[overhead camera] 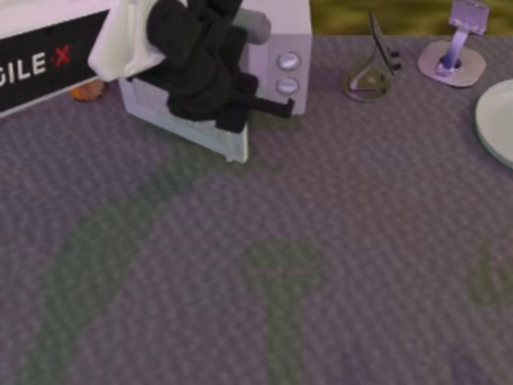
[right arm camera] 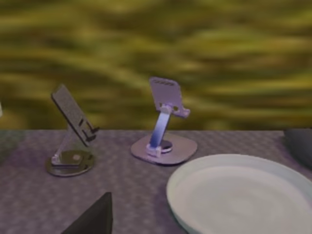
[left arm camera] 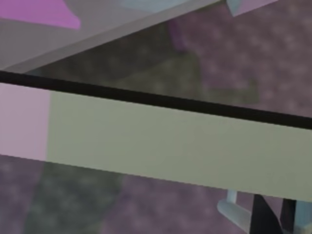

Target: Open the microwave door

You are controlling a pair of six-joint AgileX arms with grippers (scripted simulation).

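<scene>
The white microwave [overhead camera: 280, 32] stands at the table's back, left of centre, with two round grey knobs [overhead camera: 288, 72] on its front. The microwave door [overhead camera: 192, 130] is swung partly outward on its left hinge, and its free edge [overhead camera: 240, 146] points toward the table's front. My left gripper [overhead camera: 244, 112] hangs over that free edge, shut on the door's grey bar handle [left arm camera: 234, 212]. In the left wrist view the door's edge [left arm camera: 170, 141] runs as a broad pale band across the picture. My right gripper [right arm camera: 100, 219] is out of the top view and holds nothing.
A dark phone stand [overhead camera: 370, 76] and a lilac phone stand [overhead camera: 453, 56] stand right of the microwave. A white plate [overhead camera: 498, 120] lies at the right edge. An orange object [overhead camera: 86, 91] sits at the back left.
</scene>
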